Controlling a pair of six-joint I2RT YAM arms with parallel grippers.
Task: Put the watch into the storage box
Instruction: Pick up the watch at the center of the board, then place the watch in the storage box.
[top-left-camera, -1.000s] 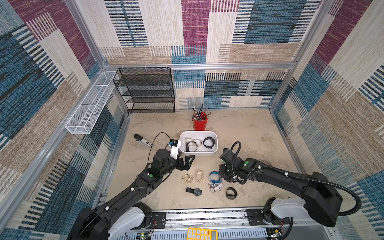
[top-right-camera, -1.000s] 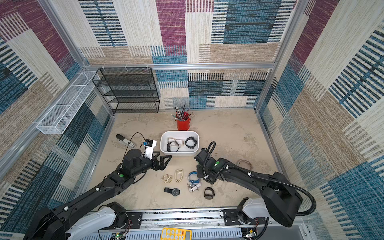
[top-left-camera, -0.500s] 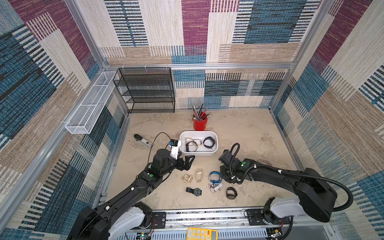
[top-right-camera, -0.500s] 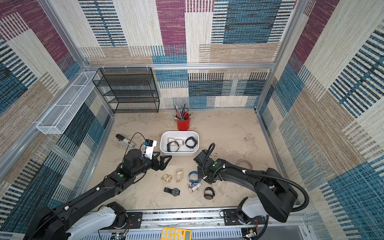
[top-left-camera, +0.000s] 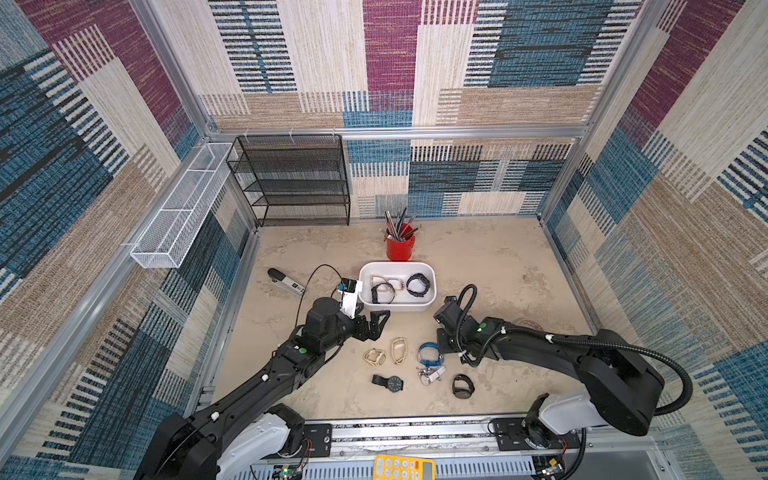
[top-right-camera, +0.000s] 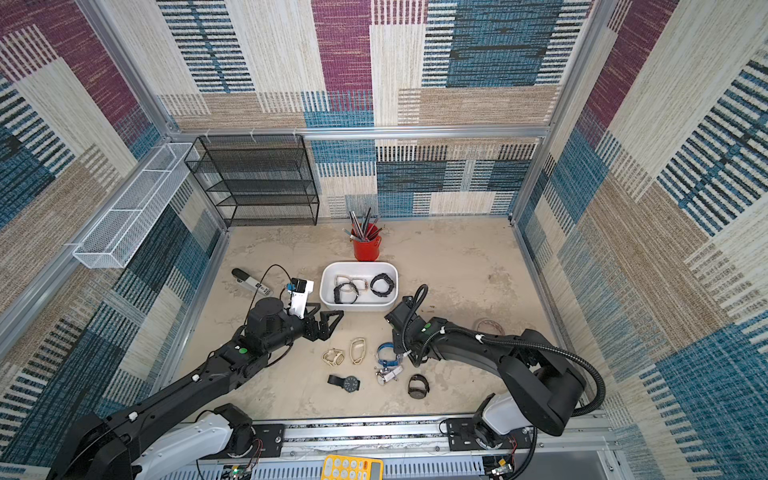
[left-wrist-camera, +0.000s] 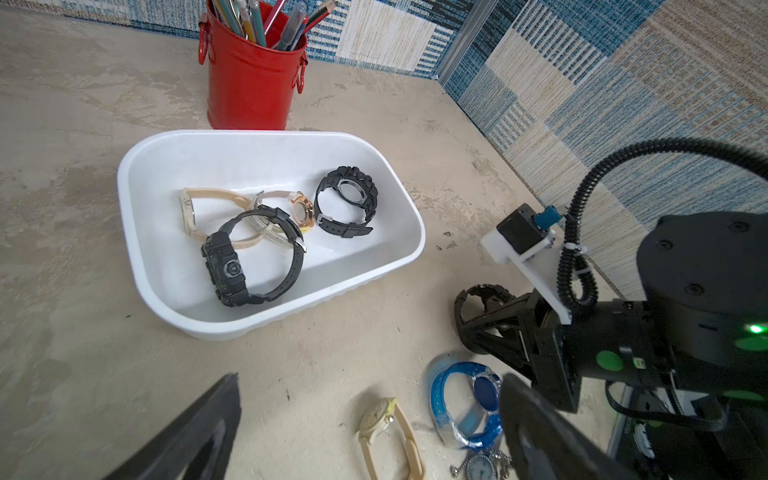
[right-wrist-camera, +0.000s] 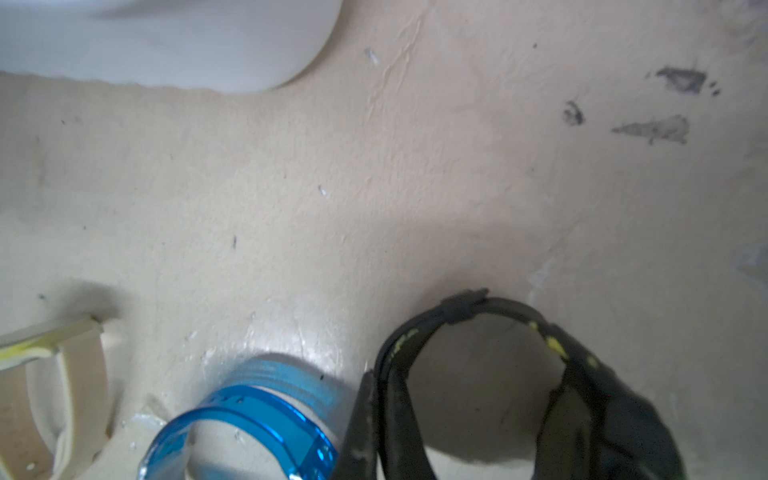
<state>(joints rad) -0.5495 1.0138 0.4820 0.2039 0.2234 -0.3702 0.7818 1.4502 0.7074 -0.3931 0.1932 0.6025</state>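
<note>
So we've got the black watch (right-wrist-camera: 469, 307) with yellow flecks, strap looped, up on its edge, pinched by the right gripper (right-wrist-camera: 384, 415) near the storage box (left-wrist-camera: 291, 320). It's a white open tub, upright, four watches inside.

Glossy smooth plastic storage box (left-wrist-camera: 174, 270), shiny red metal cup (left-wrist-camera: 249, 83), rough matt tabletop (left-wrist-camera: 83, 332)
</note>
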